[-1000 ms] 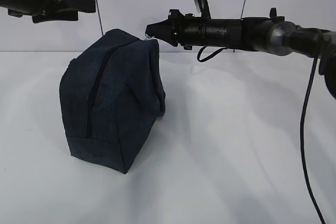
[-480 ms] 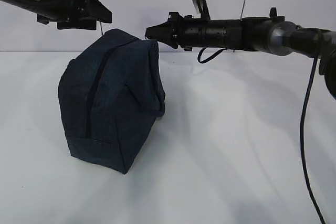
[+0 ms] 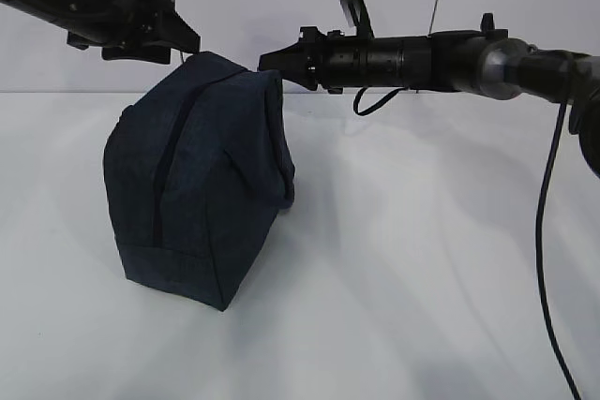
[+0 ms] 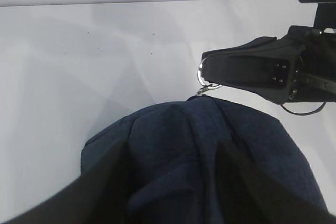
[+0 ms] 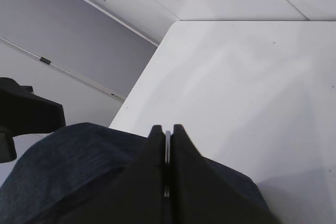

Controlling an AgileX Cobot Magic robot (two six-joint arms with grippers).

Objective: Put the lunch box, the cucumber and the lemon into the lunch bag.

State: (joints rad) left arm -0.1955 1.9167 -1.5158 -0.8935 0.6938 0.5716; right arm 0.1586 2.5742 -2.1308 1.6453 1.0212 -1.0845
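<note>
Lunch bag [image 3: 197, 180] upright on the bench [image 3: 403, 259], zipper seemingly closed, directly under both tools. Right tool [image 5: 167, 153] pressed together, pinching the ring pull [image 4: 203, 80] at the bag's top. Left tool [image 3: 178, 35] spread, hovering just beside the opposite top corner. Step in hand, likely: zipper work. Next: steady hold, pull along the zipper.

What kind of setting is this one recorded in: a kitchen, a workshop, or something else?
Most likely a lab-style robot test bench, not a kitchen: a bare white table, a plain pale wall behind it, and two black robot arms over a lone navy lunch bag, with a cable hanging at the right.
</note>
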